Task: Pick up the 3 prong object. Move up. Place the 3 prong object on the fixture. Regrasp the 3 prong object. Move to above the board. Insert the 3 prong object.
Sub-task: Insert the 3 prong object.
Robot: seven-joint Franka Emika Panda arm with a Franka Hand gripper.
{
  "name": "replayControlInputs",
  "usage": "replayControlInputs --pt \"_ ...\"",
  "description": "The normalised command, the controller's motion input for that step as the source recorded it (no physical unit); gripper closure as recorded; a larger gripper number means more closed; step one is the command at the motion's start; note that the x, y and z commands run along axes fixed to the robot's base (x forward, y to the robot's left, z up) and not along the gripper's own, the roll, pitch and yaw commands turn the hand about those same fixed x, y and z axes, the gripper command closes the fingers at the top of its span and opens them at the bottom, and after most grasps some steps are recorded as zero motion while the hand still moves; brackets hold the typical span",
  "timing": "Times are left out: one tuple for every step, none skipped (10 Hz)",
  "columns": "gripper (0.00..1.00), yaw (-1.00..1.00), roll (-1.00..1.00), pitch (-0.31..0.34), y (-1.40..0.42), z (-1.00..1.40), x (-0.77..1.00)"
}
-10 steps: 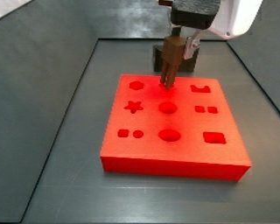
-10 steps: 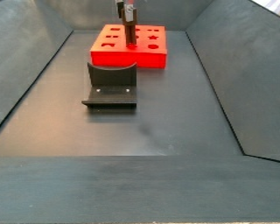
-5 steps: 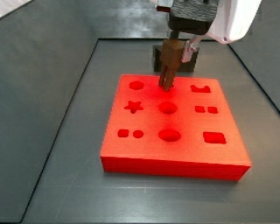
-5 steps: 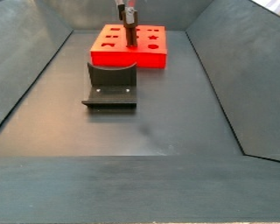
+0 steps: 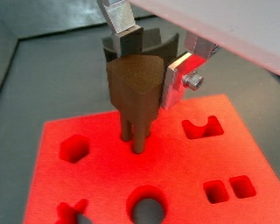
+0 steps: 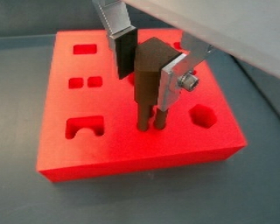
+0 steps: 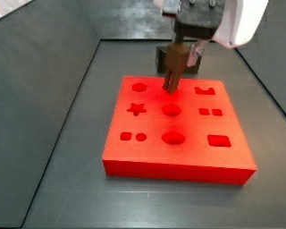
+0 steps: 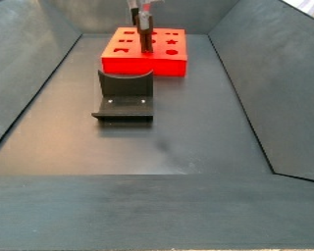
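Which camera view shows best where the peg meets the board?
A wrist view: the peg, held in the claw, shows its prongs reaching the board up close. The other wrist view shows it similarly. Side views show the peg small, or tiny and far.

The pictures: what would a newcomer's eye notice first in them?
First, the bright orange-red board with its shaped holes, lying on the dark floor. Next, the pincer directly above it, shut on the brown 2 prong object, whose prongs reach the board's top. Last, the dark fixture beside the board.
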Motion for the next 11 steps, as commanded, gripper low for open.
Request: replayControlInputs --pt "1.0 -0.08 0.0 0.0 0.0 -0.18 0.24" --pt "1.0 -0.09 0.01 0.0 0.0 -0.27 0.09" --pt "1.0 -0.11 0.04 0.0 0.0 -0.4 0.0" --pt "1.0 -0.13 0.08 -0.047 0.0 -0.58 -0.03" --pt "1.0 -0.15 0.12 -0.09 0.0 -0.71 -0.11" --pt "1.0 -0.11 0.03 -0.089 0.0 -0.45 0.0" --pt "1.0 0.0 0.0 -0.034 0.0 0.0 0.0" --pt "1.0 0.0 0.0 0.006 0.0 0.0 0.0" --pt "1.0 -0.01 0.0 0.0 0.0 0.0 -0.02" --pt "1.0 -0.01 0.01 0.0 0.0 0.0 0.0" --pt "1.0 0.0 0.0 0.0 0.0 0.0 0.0"
